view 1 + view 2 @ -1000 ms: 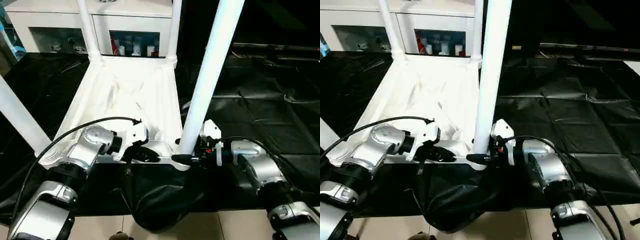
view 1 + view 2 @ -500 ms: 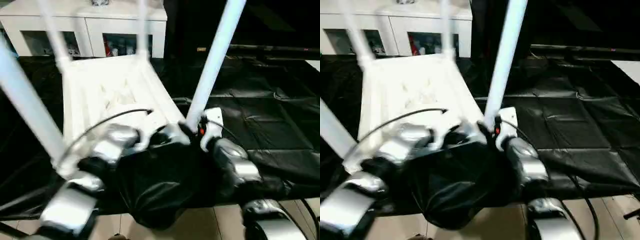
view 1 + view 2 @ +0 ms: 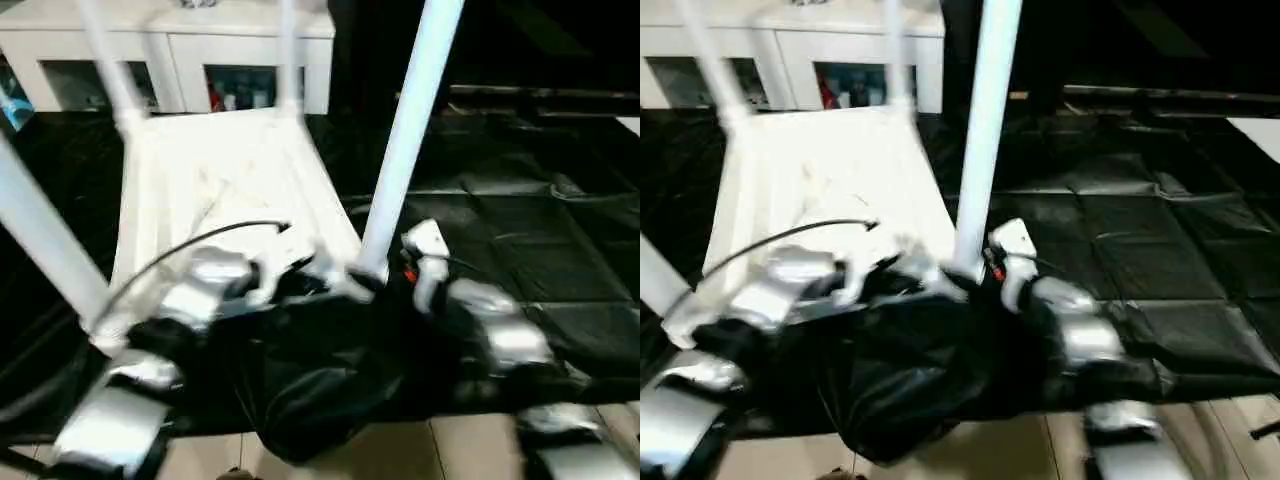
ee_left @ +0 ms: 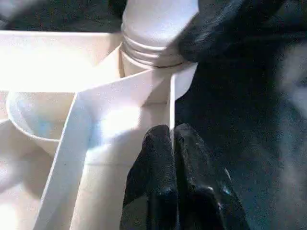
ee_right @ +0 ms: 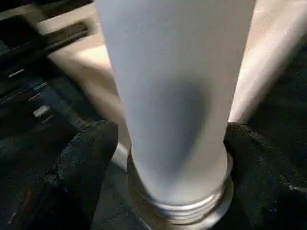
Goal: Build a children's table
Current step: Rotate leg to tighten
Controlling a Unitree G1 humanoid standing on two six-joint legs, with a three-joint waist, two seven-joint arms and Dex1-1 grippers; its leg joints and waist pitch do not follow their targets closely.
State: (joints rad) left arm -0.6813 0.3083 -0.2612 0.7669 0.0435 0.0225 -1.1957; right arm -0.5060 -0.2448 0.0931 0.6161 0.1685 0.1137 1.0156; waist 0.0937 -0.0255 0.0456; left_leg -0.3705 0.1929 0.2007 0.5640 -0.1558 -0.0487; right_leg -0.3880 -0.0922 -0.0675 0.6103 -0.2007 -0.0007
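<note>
Right tool [image 5: 163,158] straddles the near leg [image 3: 405,150], fingers apart; left tool [image 4: 173,158] together.

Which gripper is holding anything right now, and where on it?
Left gripper pinches the tabletop's thin rim wall beside the corner socket. Right gripper's fingers flank the near leg at its base; grip cannot be told.
</note>
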